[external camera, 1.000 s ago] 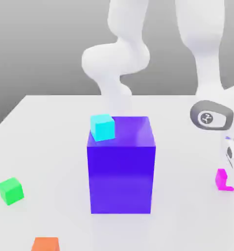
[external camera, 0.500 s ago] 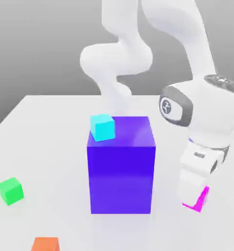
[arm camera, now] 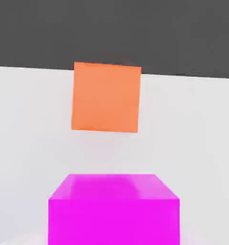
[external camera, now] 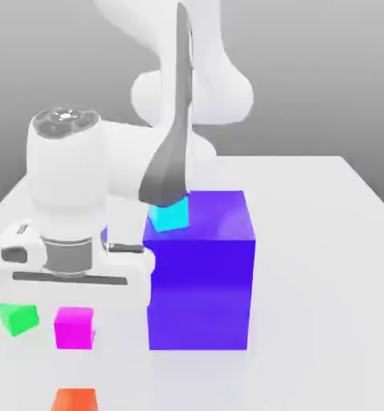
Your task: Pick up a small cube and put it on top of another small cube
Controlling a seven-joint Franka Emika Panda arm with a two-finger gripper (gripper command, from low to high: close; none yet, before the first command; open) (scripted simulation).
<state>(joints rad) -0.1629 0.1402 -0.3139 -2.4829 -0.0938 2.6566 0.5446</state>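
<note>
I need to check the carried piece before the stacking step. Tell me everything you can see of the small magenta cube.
The small magenta cube is a bright, uniformly coloured block with flat faces and crisp edges, slightly glossy, far smaller than the blue-purple block on the exterior view's right of it. It sits square and level directly below the hand. The green cube lies on the exterior view's left of it, the orange cube in front. Whether it touches the table cannot be told.

Four small cubes (external camera: 74,327) (one big block (external camera: 199,273))
</note>
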